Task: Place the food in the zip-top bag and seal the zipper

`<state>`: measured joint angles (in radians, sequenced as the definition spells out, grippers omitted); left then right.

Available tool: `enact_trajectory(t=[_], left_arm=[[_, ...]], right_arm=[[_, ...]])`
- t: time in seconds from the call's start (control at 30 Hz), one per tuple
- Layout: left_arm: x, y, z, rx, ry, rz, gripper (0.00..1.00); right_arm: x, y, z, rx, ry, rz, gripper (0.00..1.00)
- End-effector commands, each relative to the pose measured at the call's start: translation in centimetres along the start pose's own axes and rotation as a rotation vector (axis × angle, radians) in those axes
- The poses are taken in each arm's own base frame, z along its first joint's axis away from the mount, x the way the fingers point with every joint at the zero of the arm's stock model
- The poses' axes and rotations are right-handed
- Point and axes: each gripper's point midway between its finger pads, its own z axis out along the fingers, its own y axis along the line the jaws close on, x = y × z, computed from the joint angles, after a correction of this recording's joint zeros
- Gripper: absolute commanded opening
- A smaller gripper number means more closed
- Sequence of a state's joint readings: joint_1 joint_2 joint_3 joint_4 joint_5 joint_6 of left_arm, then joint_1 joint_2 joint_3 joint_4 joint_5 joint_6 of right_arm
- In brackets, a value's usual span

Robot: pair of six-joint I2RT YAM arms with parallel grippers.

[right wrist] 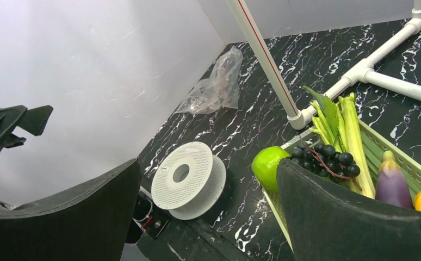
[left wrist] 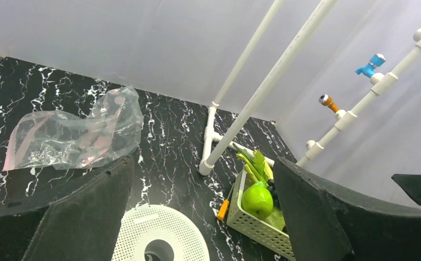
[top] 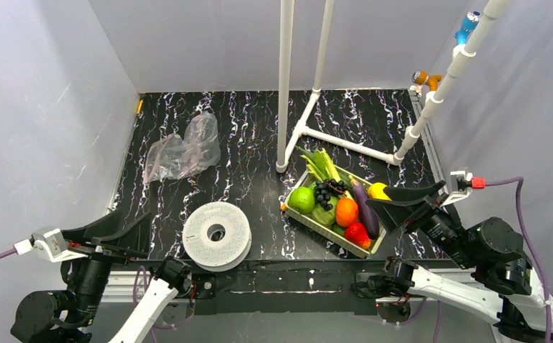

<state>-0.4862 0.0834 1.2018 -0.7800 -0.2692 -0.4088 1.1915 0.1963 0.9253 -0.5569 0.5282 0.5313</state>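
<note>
Shows left tool (top: 125, 227) and right tool (top: 381, 198) both released, grasping nothing. Shows zip-top bag (top: 183, 150) crumpled at far left of table (top: 259, 114), well apart from food (top: 346, 211) heaped in pale green tray (top: 324, 233) just beside right tool.

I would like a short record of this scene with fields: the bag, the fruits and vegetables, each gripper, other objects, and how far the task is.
bag: zip-top bag lies crumpled at the far left of the table, nothing visible inside
produce: green apple, orange, eggplant and others, all in the pale green tray
left gripper: open, empty
right gripper: open, empty, beside the tray
other: white spool near the front
progress: nothing bagged yet
</note>
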Motion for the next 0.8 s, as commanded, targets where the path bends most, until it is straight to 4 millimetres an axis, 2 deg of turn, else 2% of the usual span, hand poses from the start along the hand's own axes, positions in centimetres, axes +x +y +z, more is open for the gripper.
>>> enact_trajectory(t=[0.0,0.37,0.5,0.57,0.63,0.77], left_arm=[[0.1,0.3,-0.2,-0.012,0.003,0.005,0.99],[1.4,1.0,-0.7,-0.041,0.049,-0.006,1.00],[2.4,1.9,-0.2,-0.110,0.113,-0.003,1.00],[3.9,2.7,0.4,-0.174,0.203,0.014,1.00],[6.3,3.4,1.1,-0.243,0.339,0.047,1.00],[10.4,4.8,1.8,-0.352,0.564,0.107,1.00]], right_arm=[[-1.0,0.3,0.1,-0.001,-0.039,0.026,1.00],[0.5,0.1,1.0,0.032,0.016,0.034,1.00],[1.4,-1.6,1.3,0.139,0.048,0.033,1.00],[2.5,-3.4,1.5,0.259,0.089,0.027,1.00],[3.9,-4.6,1.9,0.351,0.147,-0.003,1.00],[6.6,-5.0,3.3,0.431,0.269,-0.073,1.00]])
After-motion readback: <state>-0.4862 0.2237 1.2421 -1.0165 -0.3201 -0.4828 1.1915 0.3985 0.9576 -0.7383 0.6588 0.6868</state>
